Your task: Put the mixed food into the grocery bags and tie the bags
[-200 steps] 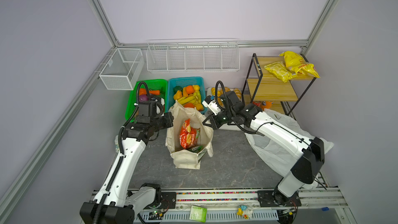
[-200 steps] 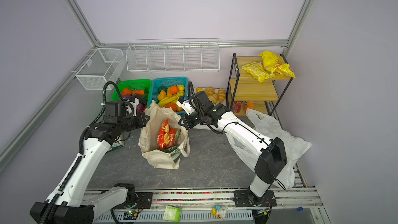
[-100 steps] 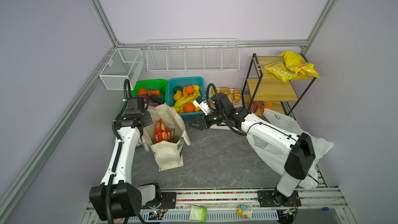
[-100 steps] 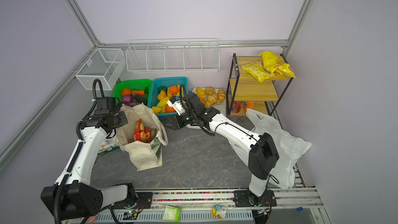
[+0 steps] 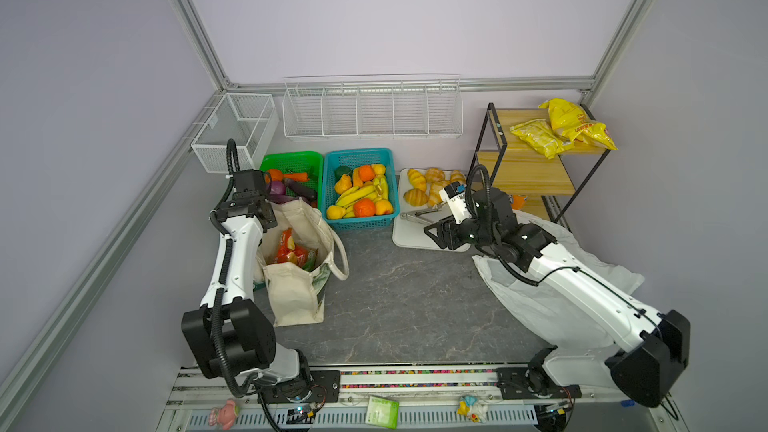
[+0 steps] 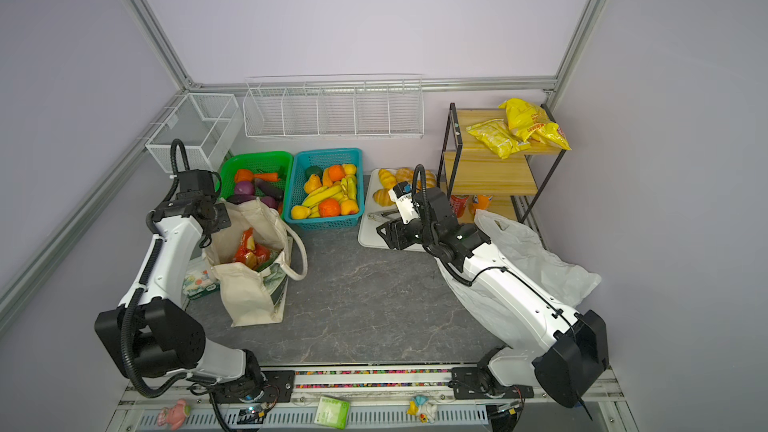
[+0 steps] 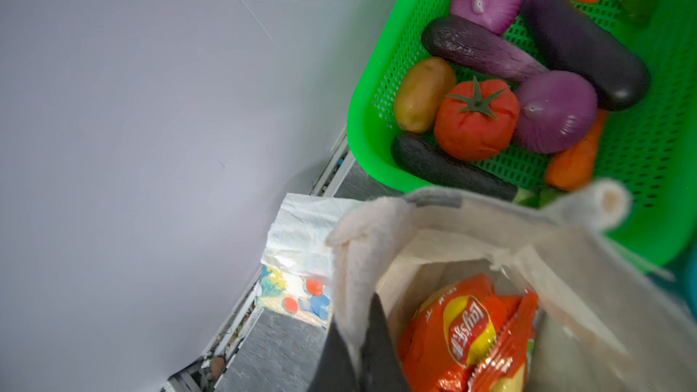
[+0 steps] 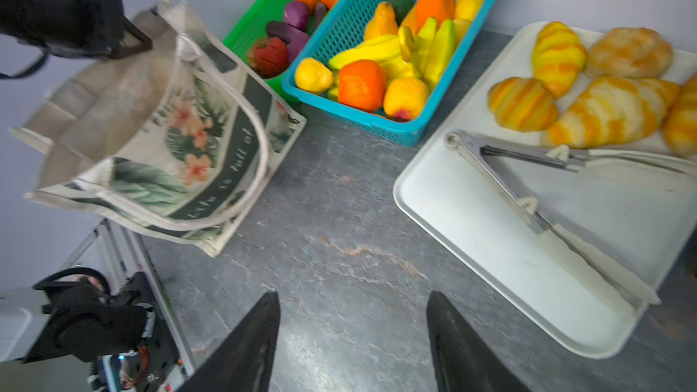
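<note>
**Tote gripped at the left; right tool free by the tray**

Left side. The left tool (image 7: 356,337) is clenched on the rim of the canvas tote (image 5: 297,297), with the cloth pinched between its dark fingers (image 7: 381,352). Judgement: this hold props the mouth open and steadies a soft bag that would otherwise slump. The tote stands on the grey marbled surface (image 5: 395,297), just in front of the green basket (image 5: 291,157). It is coarse cream weave with a floral print on one side, and a thick rope-like handle (image 5: 338,255) droops over the edge. The red snack packet (image 5: 286,249), crinkly glossy foil, stands inside it. The green edge of a second packet (image 5: 311,261) shows beside it. A small printed white bag (image 6: 199,280) lies flat beside the tote.

Centre. The green basket is perforated plastic and holds smooth toy vegetables. The teal basket (image 5: 357,153), just beside it, holds the orange and yellow toy fruits (image 5: 365,207). They are rounded and matt, and none of them is bagged yet.

Right side. A white tray (image 5: 415,238) carries croissants (image 5: 415,197) and metal tongs (image 8: 509,190). The right tool (image 8: 352,296) is released, its jaws wide apart with nothing between them, and it hovers by the tray's edge. Judgement: it is free to fetch fruit. The plastic carrier bag (image 5: 552,309) lies under that arm, thin, translucent and crumpled flat. I cannot tell what it holds. Neither bag is tied.
</note>
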Motion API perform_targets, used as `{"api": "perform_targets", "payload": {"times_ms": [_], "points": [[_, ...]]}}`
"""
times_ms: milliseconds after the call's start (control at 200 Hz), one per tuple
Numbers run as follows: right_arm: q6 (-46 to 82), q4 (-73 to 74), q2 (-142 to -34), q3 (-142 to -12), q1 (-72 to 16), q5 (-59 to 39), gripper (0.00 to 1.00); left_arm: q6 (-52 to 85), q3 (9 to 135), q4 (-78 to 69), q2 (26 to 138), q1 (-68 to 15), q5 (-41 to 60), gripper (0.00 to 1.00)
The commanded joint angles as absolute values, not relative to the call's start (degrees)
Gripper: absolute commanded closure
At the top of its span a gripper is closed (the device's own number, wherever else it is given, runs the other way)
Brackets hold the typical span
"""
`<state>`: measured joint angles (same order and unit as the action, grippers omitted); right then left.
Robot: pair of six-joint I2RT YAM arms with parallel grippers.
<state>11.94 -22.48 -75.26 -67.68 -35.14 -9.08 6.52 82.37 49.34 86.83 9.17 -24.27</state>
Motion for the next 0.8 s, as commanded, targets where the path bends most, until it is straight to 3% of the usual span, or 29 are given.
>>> {"api": "perform_targets", "payload": {"times_ms": [0, 190, 355, 510, 640, 795], "points": [[9.26, -24.25, -72.83, -65.48, -34.11, -2.77, 0.34, 5.16, 88.14, 46.85, 89.19, 9.72, -29.77, 0.81], [10.3, -26.96, -70.83, -62.62, -32.05, 3.89, 0.3, 8.52, 94.79, 50.09, 88.52, 9.75, -26.72, 0.53], [12.65, -27.61, -68.37, -58.63, -26.19, 6.76, 0.2, 11.82, 91.38, 44.54, 79.58, 9.64, -7.36, 0.34], [14.69, -27.38, -66.65, -55.06, -19.05, 11.34, 0.13, 17.48, 84.58, 35.68, 70.58, 6.05, 7.67, 0.28], [16.87, -26.79, -65.0, -51.36, -12.31, 16.4, 0.07, 17.57, 81.88, 33.26, 66.37, -3.02, 7.55, 0.27], [18.71, -27.72, -67.74, -48.93, -2.33, 20.2, 0.07, 19.18, 75.29, 27.52, 63.58, -14.2, 8.48, 0.27]]}}
